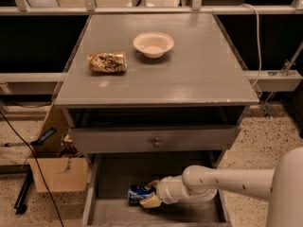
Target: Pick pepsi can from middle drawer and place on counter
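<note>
The arm (232,182) reaches in low from the right (forearm nearly level), its gripper (150,194) inside the middle drawer (189,215), fingers (150,202) clasping the pepsi can (138,193).

The desk (199,74) is finished in matte grey, with paler worn edges. On the desk, a cream-white bowl (153,44) is seen, and beside it a can (107,62) patterned in tan, brown and white. Below the desk, the middle drawer (118,174) is shown in a darker, shadowed grey. In that drawer the pepsi can (138,193) is marked blue with white and dark patches, and the off-white and tan claw (151,193) is set against it.
</note>
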{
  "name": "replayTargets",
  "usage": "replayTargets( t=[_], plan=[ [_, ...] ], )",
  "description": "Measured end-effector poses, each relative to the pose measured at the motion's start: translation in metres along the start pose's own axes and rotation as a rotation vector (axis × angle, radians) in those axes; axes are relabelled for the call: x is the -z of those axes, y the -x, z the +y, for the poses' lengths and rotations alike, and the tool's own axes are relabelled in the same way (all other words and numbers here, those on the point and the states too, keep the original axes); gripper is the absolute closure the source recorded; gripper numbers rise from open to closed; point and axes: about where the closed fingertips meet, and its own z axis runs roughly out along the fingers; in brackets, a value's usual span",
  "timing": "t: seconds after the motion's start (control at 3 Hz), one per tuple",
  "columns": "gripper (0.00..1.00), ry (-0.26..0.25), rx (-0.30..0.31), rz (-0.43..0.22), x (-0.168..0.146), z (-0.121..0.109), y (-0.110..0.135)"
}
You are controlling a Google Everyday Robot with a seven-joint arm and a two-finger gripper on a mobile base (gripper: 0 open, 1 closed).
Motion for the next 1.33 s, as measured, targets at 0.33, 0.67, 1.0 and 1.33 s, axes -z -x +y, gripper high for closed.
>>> replayTargets(
  t=[0.33, 0.67, 1.0, 1.33],
  plan=[
    [1.00, -0.003, 0.000, -0.003, 0.007, -0.001, 0.002],
    [1.00, -0.012, 0.000, -0.011, 0.028, -0.004, 0.009],
    [1.00, -0.024, 0.015, -0.032, 0.067, -0.005, 0.022],
    [1.00, -0.035, 0.033, -0.051, 0.113, 0.002, 0.032]
  ],
)
